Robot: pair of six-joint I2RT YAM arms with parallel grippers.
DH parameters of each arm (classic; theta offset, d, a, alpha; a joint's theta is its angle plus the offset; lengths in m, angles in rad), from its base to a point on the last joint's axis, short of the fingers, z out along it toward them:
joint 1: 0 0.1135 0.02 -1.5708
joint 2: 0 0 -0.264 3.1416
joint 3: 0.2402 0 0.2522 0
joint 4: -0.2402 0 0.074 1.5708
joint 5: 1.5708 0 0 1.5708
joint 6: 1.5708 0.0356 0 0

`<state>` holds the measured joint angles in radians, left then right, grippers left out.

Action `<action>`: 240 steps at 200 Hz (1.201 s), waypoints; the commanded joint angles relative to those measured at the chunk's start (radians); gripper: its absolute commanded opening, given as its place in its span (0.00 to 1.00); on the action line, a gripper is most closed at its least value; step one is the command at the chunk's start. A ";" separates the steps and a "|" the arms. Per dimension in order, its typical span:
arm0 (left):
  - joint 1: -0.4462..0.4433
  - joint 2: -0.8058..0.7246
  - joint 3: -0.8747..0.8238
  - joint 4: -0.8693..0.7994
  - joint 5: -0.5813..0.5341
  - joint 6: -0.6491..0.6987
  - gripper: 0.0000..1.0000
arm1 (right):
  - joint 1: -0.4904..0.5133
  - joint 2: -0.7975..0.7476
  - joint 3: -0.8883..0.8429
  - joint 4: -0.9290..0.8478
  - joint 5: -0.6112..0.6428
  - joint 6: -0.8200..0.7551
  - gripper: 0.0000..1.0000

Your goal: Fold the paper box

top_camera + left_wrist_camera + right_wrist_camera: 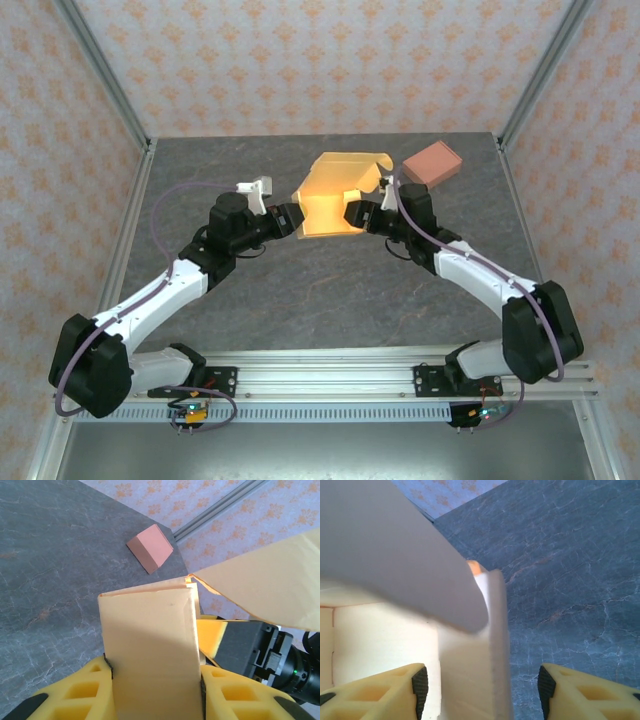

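Yellow card, thin and light by the look of it: the paper box (335,195) is half-formed in the far half of the table (300,300), about midway between its side edges, between my two arms. My left fingers (85,692) grip one end of the box across its width. My right fingers (380,690) stand spread astride another wall, the outer one clear of it. I judge the card will buckle if squeezed mid-panel, so I'd hold close to the creases. A pink block (432,163) lies near the far right corner.
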<state>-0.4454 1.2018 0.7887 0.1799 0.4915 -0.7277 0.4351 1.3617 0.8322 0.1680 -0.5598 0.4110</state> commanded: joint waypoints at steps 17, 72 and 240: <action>-0.008 0.010 0.035 -0.001 -0.004 0.014 0.17 | -0.017 -0.042 0.001 -0.007 0.006 -0.034 0.62; -0.008 0.010 0.034 0.039 0.032 -0.005 0.17 | -0.019 0.001 0.002 0.023 0.025 -0.017 0.49; -0.065 0.035 0.064 0.068 -0.033 -0.021 0.16 | 0.163 0.149 -0.019 0.139 0.582 -0.366 0.22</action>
<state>-0.4911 1.2530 0.8051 0.1955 0.4343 -0.7586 0.6109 1.4998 0.8722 0.2249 0.0162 0.1776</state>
